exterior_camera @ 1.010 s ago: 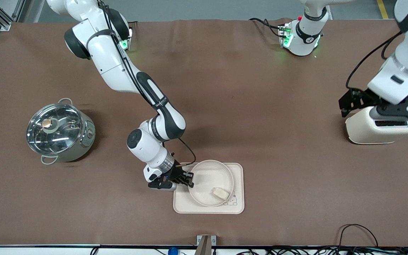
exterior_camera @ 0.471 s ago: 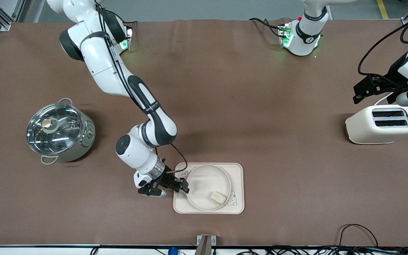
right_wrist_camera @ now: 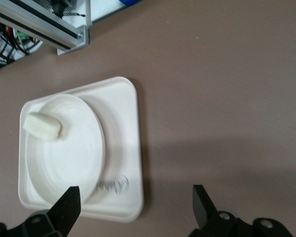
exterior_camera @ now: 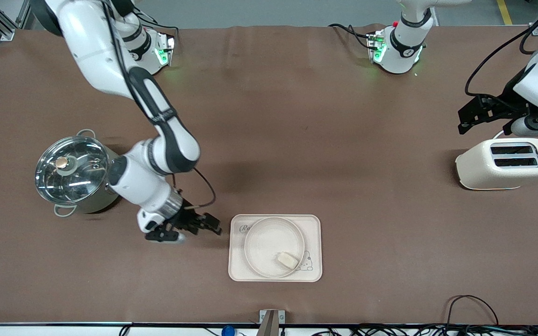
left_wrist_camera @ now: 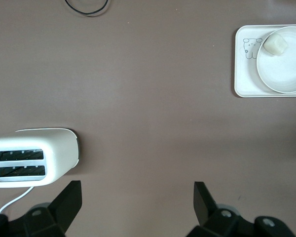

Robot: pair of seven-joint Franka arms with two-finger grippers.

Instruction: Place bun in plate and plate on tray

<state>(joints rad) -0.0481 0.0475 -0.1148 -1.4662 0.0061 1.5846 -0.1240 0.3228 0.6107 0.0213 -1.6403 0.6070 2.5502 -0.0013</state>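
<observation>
A: Front view first. What changed in the last second?

B: The right gripper (exterior_camera: 203, 227) has let go of the plate (exterior_camera: 274, 247) and pulled back toward the right arm's end of the desk (exterior_camera: 297, 140). 1 second ago its fingers sat at the plate's rim; now they are apart, empty, and clear of the tray (exterior_camera: 274, 248), between it and the steel pot (exterior_camera: 78, 173).

A: And the task's things?

B: The plate rests flat on the tray, inside its edges. The bun (exterior_camera: 287, 260) lies in the plate, close to the rim on the side nearer the camera, by the rabbit drawing.

A: The left arm?

B: It waits. The left gripper (exterior_camera: 479, 114) hangs well above the toaster (exterior_camera: 505, 163).

A: Left wrist view?

B: Its fingers (left_wrist_camera: 69, 201) are spread wide with nothing between them. The toaster (left_wrist_camera: 32, 157) is below, and the tray (left_wrist_camera: 244, 69), plate (left_wrist_camera: 286, 66) and bun (left_wrist_camera: 275, 45) show well apart from it.

A: Right wrist view?

B: Fingers (right_wrist_camera: 68, 207) wide and empty, the tray (right_wrist_camera: 130, 148) just ahead, the bun (right_wrist_camera: 42, 126) in the plate (right_wrist_camera: 64, 153).

A: So?

B: I'd judge both placements done, with only the retreat left.
</observation>
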